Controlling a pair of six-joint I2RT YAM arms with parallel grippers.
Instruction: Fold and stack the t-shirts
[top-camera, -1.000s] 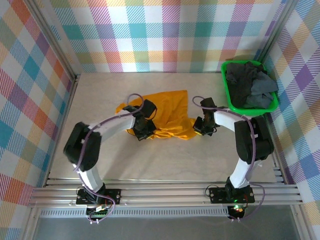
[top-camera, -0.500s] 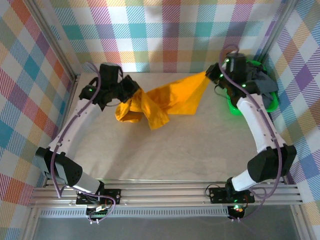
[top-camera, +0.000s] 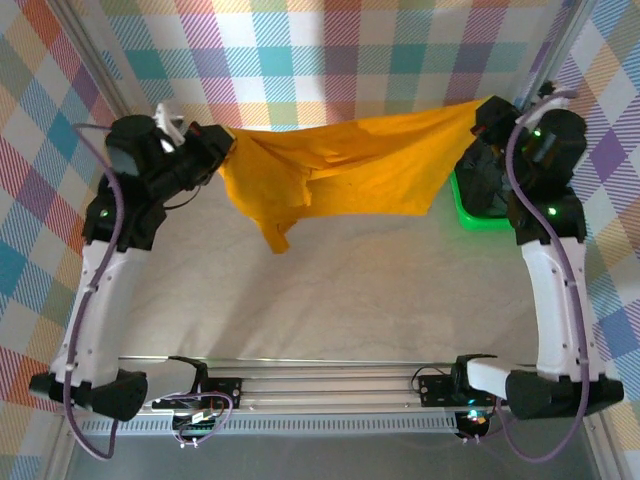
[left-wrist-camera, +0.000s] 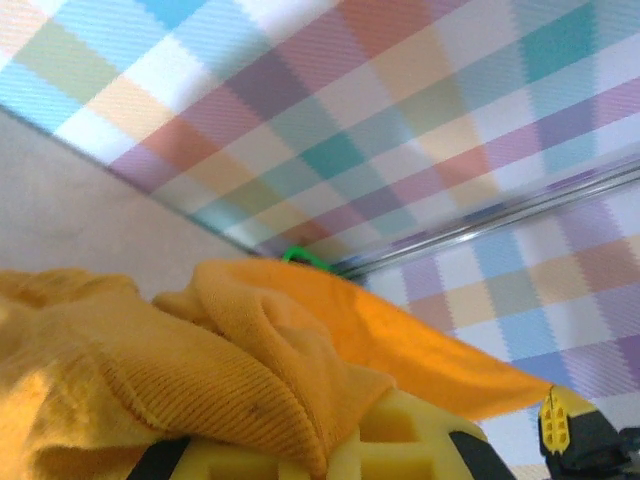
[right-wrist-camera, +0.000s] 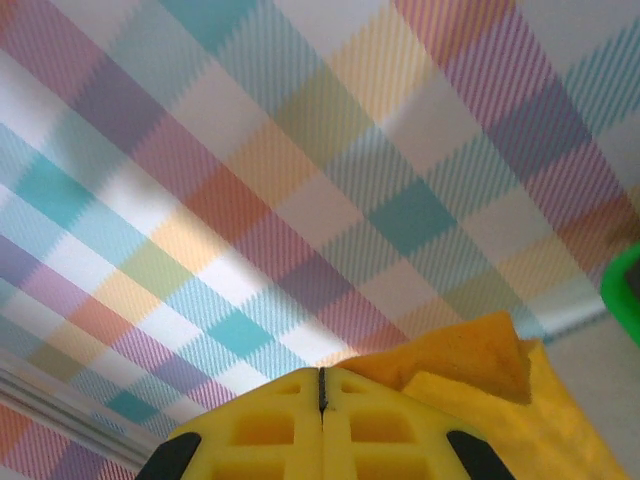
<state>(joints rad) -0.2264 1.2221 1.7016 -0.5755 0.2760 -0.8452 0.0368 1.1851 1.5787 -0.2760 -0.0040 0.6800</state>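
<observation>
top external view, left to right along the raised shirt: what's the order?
left gripper, shut on one end of the cloth → mustard-orange t-shirt, held stretched above the table → right gripper, shut on the other end.

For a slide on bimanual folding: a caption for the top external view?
Left and right jaws hold the mustard-orange t-shirt stretched wide above the table.
</observation>
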